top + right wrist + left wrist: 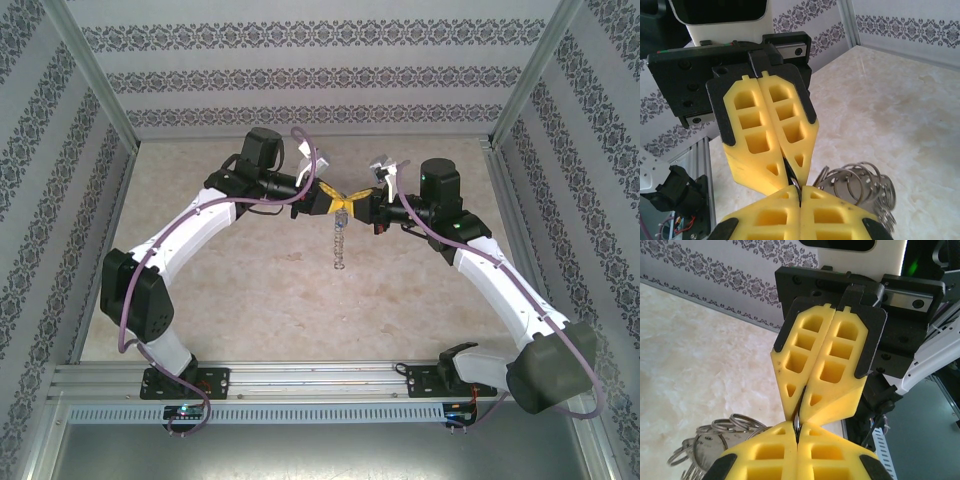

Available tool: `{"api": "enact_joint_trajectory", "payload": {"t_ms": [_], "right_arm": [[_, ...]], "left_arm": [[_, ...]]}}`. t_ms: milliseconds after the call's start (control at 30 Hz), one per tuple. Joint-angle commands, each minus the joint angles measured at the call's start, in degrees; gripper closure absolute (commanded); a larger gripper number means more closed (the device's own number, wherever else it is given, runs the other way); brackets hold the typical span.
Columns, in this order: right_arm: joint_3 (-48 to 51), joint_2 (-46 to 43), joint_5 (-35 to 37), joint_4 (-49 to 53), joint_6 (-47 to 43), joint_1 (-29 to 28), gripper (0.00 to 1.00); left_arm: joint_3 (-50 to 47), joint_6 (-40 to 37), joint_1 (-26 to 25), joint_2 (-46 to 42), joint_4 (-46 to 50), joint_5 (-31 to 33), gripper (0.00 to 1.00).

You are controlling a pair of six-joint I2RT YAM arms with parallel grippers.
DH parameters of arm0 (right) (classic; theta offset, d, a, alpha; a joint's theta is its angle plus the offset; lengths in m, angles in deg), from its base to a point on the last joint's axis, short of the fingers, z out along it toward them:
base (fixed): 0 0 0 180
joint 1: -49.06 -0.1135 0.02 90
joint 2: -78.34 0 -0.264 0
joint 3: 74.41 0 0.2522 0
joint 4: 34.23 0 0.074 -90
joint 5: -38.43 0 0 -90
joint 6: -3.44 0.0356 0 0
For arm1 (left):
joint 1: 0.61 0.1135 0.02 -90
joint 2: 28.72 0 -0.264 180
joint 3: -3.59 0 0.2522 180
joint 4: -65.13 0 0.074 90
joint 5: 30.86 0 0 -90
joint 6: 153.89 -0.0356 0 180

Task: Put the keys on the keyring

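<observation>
Above the middle of the table my left gripper (328, 199) and right gripper (353, 204) meet tip to tip. Both are shut on the same thin silvery edge of the keyring (797, 421), which shows as a sliver between the yellow pads (796, 186). From that pinch a fine chain of small rings (340, 246) hangs straight down over the table. The same bunch of rings dangles at lower left (715, 437) in the left wrist view and at lower right (860, 187) in the right wrist view. The blue-headed key shows as a blue spot just below the pinch.
The beige marble-look tabletop (250, 290) is walled by patterned panels (300, 70) at the back and sides. An aluminium rail (320, 378) with the arm bases runs along the near edge.
</observation>
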Motion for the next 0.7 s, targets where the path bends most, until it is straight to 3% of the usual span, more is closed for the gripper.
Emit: {"api": "enact_joint_trajectory", "payload": {"t_ms": [0,100,233,433,667], "right_arm": [[-0.95,-1.09,1.85,-3.88,1.46,-0.02,0.88],[-0.40,-1.95,2.97,-4.52,2.07,0.23,0.69],[0.08,-3.34,5.11,-4.77,2.74,0.99,0.54],[1.46,-6.27,9.29,-6.34,5.06,2.25,0.47],[4.12,-10.55,16.90,-9.18,7.74,3.51,0.45]], "left_arm": [[-1.48,2.70,-1.32,-2.55,-8.00,-1.50,1.00],[-2.11,3.57,-1.28,-2.89,-9.27,-0.73,1.00],[-3.78,5.23,-1.32,-3.64,-12.46,0.52,1.00],[-5.09,6.46,-1.23,-4.31,-15.05,1.89,1.00],[-6.24,7.79,-1.23,-4.92,-18.06,2.09,1.00]]}}
